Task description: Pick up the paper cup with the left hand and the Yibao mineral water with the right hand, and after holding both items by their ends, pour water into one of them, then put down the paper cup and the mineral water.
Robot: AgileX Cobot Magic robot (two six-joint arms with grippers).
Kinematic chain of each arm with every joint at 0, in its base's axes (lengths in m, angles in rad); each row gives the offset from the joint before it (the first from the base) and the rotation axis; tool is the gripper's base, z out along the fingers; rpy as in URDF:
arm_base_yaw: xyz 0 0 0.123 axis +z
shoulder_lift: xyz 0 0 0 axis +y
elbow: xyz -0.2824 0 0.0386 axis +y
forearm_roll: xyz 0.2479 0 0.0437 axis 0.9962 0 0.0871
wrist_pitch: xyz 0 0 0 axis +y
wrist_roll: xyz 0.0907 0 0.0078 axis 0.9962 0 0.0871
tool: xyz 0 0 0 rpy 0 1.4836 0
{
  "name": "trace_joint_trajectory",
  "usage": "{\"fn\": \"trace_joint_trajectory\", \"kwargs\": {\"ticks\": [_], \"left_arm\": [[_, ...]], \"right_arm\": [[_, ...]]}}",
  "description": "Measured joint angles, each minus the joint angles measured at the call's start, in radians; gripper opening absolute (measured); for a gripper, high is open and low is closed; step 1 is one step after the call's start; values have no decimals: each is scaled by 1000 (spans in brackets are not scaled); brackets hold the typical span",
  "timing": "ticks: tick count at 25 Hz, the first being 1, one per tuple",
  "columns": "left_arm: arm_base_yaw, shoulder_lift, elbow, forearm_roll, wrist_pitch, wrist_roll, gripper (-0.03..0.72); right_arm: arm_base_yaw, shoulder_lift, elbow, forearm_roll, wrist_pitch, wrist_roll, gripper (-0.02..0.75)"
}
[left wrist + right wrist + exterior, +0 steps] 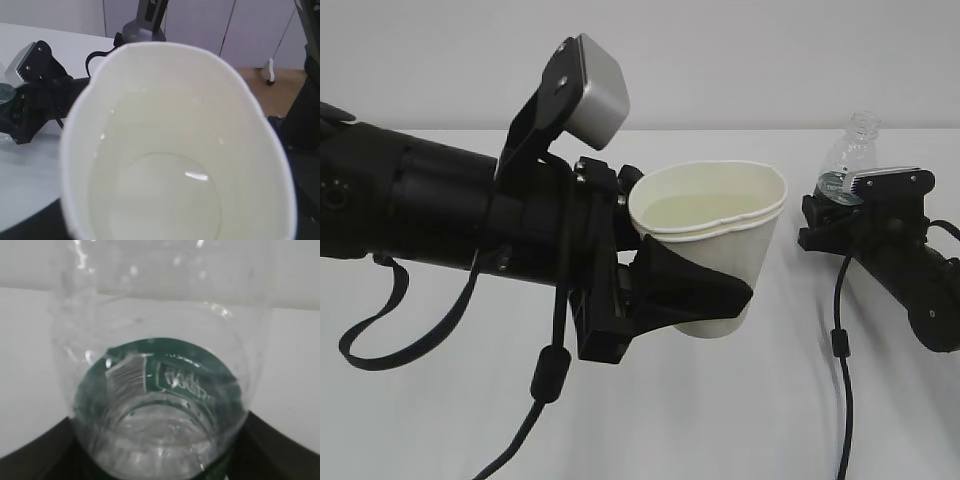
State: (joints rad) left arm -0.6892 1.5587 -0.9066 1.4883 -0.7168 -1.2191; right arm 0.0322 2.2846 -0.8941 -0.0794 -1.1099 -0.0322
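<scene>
In the middle of the exterior frame the left hand (695,295) grips the paper cup (715,245), held above the bench (740,420) with water (165,200) inside. At the right edge the bottle (850,160) stands upright between the right hand's (860,205) fingers; I cannot tell whether they clamp it.

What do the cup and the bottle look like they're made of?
The paper cup: apparently matte white paper, with a rolled doubled rim and a side dented by the grip. The Yibao mineral water: clear glossy plastic, by its see-through ribbed wall, with a green printed label band.
</scene>
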Motion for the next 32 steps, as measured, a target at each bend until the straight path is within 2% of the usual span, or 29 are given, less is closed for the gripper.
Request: {"fn": "trace_joint_trajectory", "kwargs": {"ticks": [7,25,32], "left_arm": [[0,0,0,0,2,0,421],[0,0,0,0,2,0,420],[0,0,0,0,2,0,420]], "right_arm": [[0,0,0,0,41,0,584],[0,-35,52,0,3,0,593],[0,-90,58,-41,109,2,593]]}}
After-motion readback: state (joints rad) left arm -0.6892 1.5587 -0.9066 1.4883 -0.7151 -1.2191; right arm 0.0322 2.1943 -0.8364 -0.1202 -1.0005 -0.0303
